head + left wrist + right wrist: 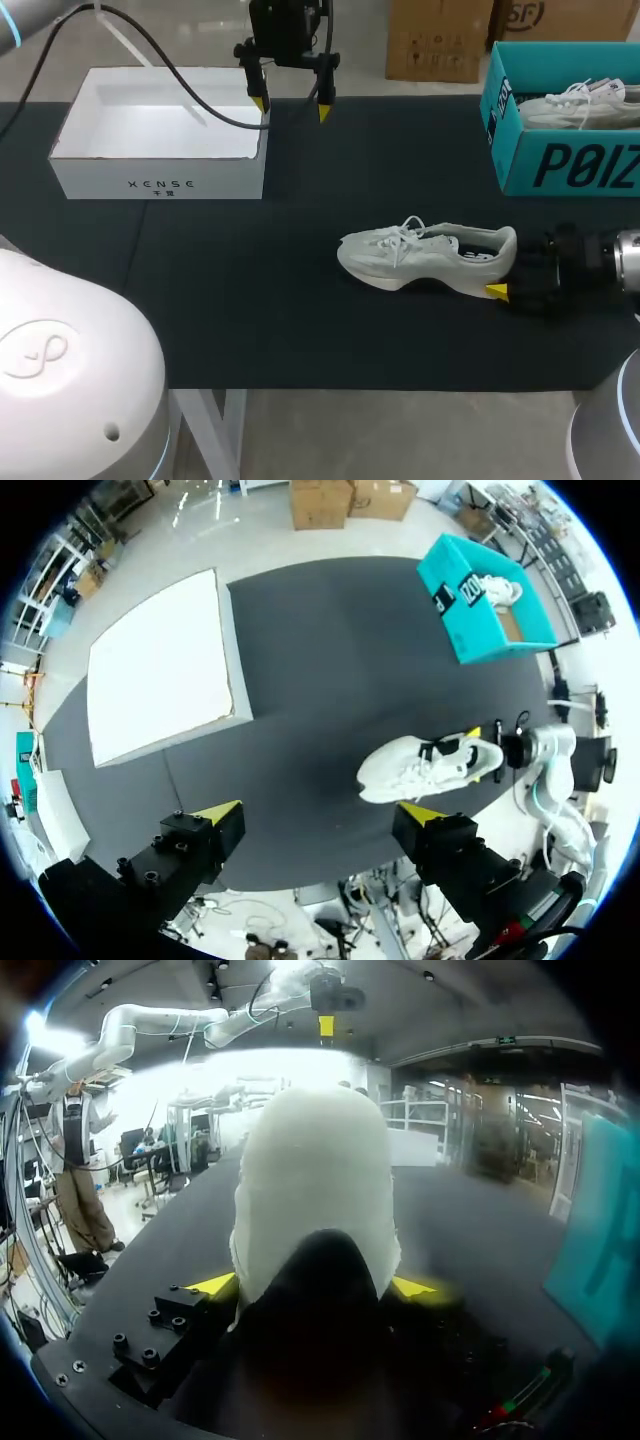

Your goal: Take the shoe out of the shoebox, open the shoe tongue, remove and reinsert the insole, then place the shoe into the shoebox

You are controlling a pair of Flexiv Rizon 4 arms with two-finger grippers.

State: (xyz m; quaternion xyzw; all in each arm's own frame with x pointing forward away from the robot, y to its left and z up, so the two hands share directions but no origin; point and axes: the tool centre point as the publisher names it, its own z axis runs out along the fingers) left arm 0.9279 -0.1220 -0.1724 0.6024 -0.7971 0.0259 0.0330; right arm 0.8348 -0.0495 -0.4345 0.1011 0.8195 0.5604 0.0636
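White laced shoe (400, 262) (upright), heel clamped by right pincer (315, 1285), left pincer (292, 107) wide, empty.

I can make out a small line of dark lettering on the white box's (100, 182) front wall and big dark letters across the teal shoebox's (520, 165) side.

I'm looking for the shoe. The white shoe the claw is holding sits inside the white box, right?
Not inside. The right claw does hold the white shoe, but the shoe sits on the black mat, outside the white box. The head view shows it.
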